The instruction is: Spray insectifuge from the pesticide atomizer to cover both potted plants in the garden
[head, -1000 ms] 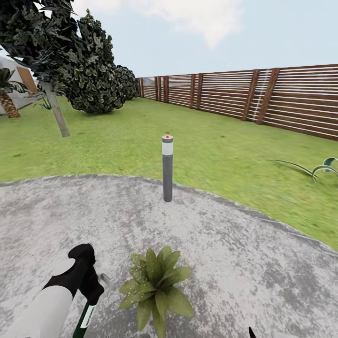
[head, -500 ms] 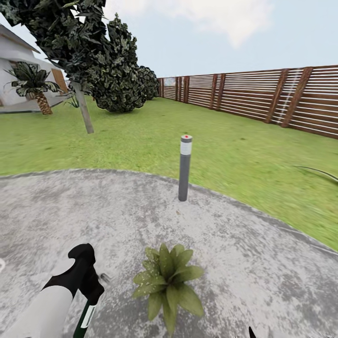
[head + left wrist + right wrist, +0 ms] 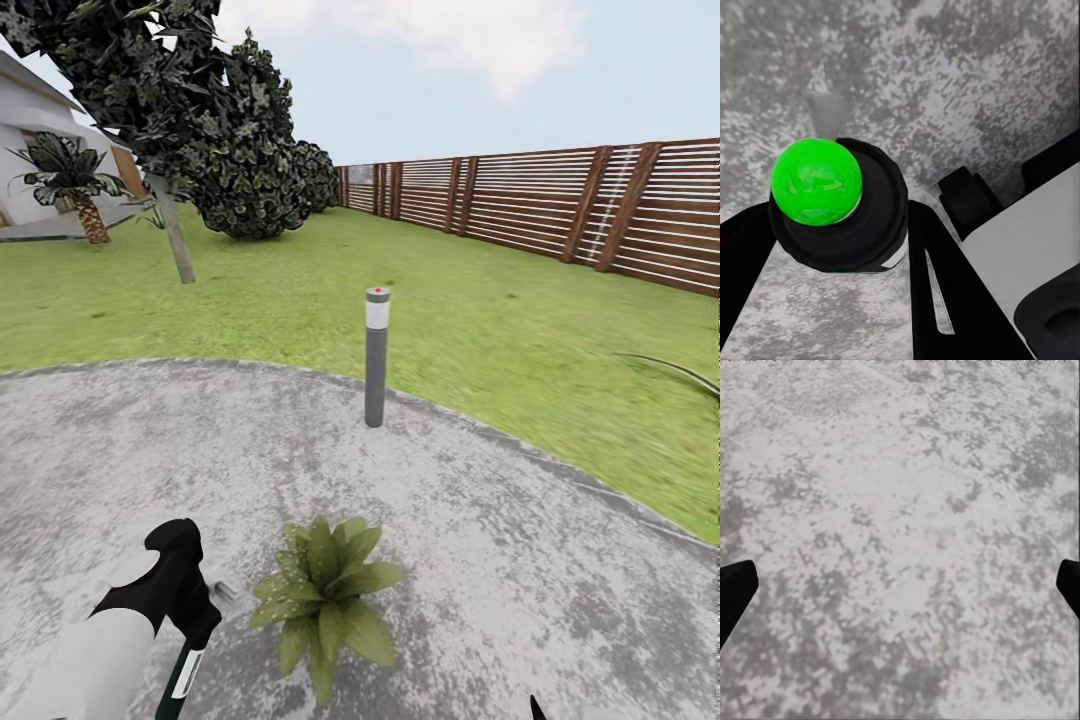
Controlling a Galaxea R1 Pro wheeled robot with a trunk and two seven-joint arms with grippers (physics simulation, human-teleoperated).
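My left gripper (image 3: 192, 622) is shut on the pesticide atomizer (image 3: 184, 676), a slim dark green bottle with a white label, held low at the near left over the stone patio. Seen end-on in the left wrist view, the atomizer (image 3: 832, 202) shows a bright green round cap, with a black finger (image 3: 937, 277) pressed against its side. A broad-leaved potted plant (image 3: 320, 590) stands on the patio just right of that gripper, its pot hidden under the leaves. My right gripper (image 3: 900, 585) is open above bare stone, and one fingertip (image 3: 538, 708) shows at the bottom edge.
A grey bollard lamp (image 3: 376, 355) stands at the patio's far rim. Beyond it lie lawn (image 3: 480, 330), a brown slatted fence (image 3: 560, 215), dark bushes (image 3: 250, 170), a thin tree trunk (image 3: 175, 235), a palm (image 3: 75, 190) and a house corner.
The whole view has swung left and then a little back right, so the camera moved. My left arm and the atomizer keep their place in the picture.
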